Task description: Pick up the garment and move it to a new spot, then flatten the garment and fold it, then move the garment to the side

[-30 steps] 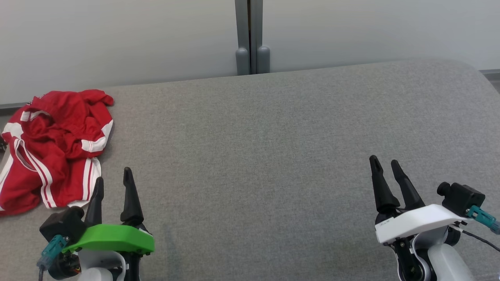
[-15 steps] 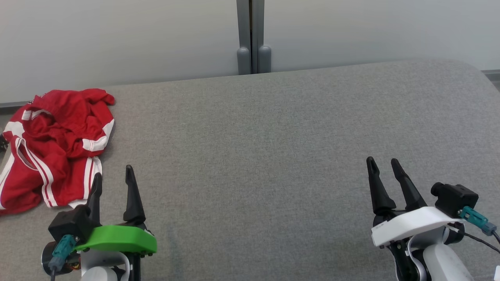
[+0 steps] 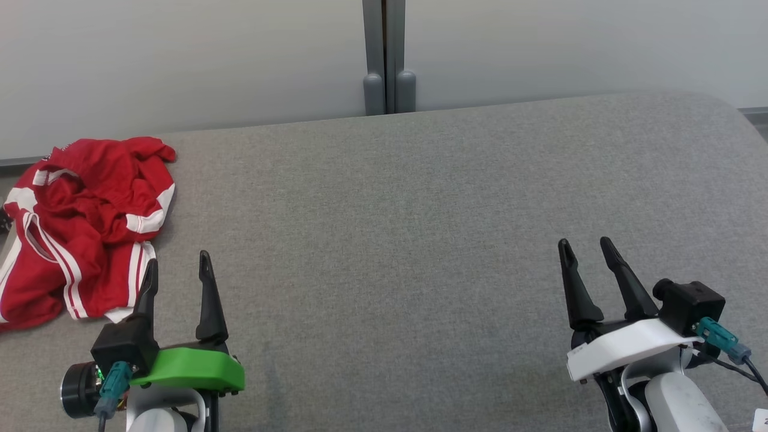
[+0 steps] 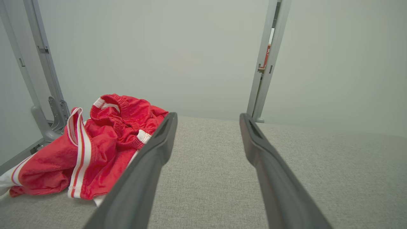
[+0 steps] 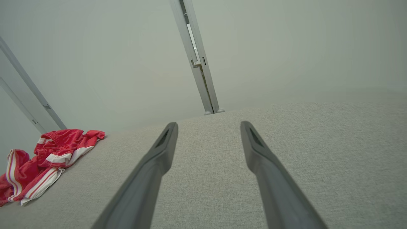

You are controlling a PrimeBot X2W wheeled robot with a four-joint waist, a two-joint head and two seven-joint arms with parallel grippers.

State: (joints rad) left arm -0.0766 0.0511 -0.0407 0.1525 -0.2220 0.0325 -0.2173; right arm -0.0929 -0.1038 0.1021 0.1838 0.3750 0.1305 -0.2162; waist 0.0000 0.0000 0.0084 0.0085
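The red garment [image 3: 84,228] lies crumpled on the counter [image 3: 390,210]. The left gripper [image 3: 177,270] is just beside it, the right gripper [image 3: 585,249] well away, both jaws apart. Picking up comes first: the left should probably reach and pinch.

I can read no words, brands, numbers or signs anywhere here. A small white tag [image 3: 761,419] sits at the bottom right corner of the head view, lower than my right pincer [image 3: 584,242]. It carries a dark mark, but the picture's edge cuts it off and it is too small for me to read.
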